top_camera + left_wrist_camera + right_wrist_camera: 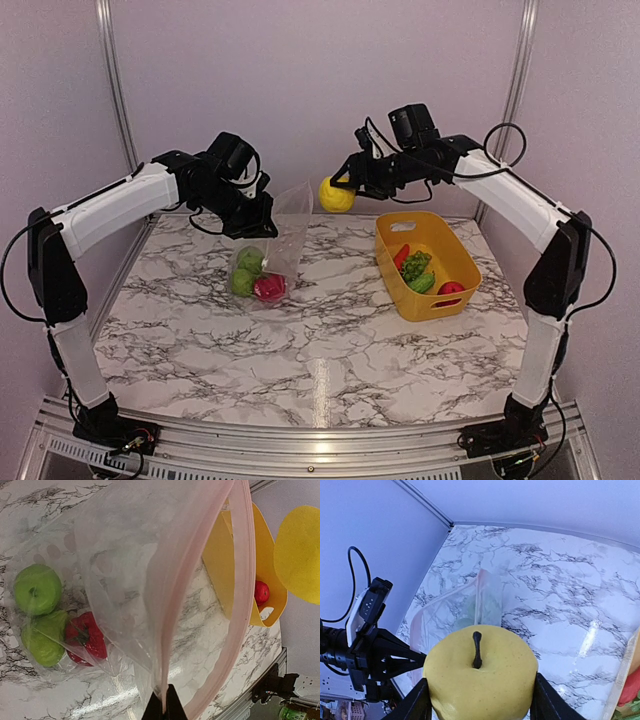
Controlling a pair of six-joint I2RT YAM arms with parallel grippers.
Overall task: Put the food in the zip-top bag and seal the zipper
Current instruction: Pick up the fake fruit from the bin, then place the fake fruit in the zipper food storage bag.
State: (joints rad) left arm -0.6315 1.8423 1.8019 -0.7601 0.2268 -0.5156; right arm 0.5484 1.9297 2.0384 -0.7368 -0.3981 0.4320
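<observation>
1. Bag (283,240) hangs from L gripper (262,213), bottom resting on marble table (330,350). Jaws are pinched tight on zipper (241,580) strip at one end of the mouth, so the mouth sags open toward R side.
2. Inside, at the bottom: one green apple, one green pear + one red piece (268,288).
3. R gripper (347,188) clamps yellow apple (335,195) across its widest part, stem toward wrist cam. Fruit is in the air, just beside the bag mouth, not inside yet.
4. Yellow basket (462,262) on R of table holds the rest: long red piece (401,256), green cucumber (421,282), small red fruit (450,289).
5. Handling, my read: film is thin, limp, crinkly, weighs next to nothing, and prob folds shut if nudged. Zipper strip is the only stiffer bit, so grip there, both for holding the mouth and for sealing.
6. Toy fruit looks hard, glossy, light. Round ones likely slip or roll, so grip across the middle, as w/ the apple now. Long pieces: take at mid-length, crosswise.
7. Mouth is held at one point only, so the opening looks narrow. Apple prob needs to go in from above w/o dragging the film.
</observation>
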